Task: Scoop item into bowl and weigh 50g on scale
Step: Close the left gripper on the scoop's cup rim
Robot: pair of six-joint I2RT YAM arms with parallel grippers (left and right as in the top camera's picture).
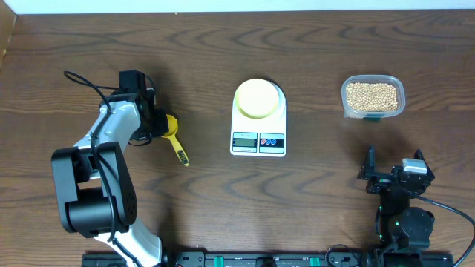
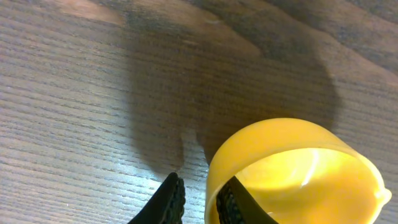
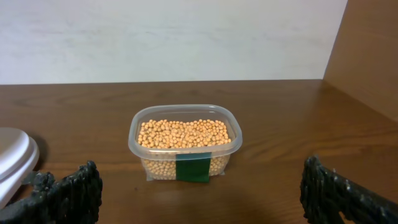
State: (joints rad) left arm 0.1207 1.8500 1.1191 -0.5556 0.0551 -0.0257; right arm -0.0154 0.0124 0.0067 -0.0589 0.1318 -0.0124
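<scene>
The yellow scoop (image 1: 173,135) lies on the table left of the scale, its handle pointing to the front. My left gripper (image 1: 157,124) is at the scoop's cup. In the left wrist view the fingers (image 2: 202,186) straddle the cup's rim (image 2: 292,162), one inside against the wall, one outside with a narrow gap. The pale-yellow bowl (image 1: 258,98) sits on the white scale (image 1: 258,139). The beans (image 1: 372,94) fill a clear container (image 3: 185,142) at the back right. My right gripper (image 1: 394,163) is wide open and empty, in front of that container (image 3: 200,186).
The scale's rounded white edge (image 3: 12,158) shows at the left of the right wrist view. A wooden side wall (image 3: 367,56) rises at the table's right, and a pale wall runs behind. The left arm's base (image 1: 179,259) stands at the front left.
</scene>
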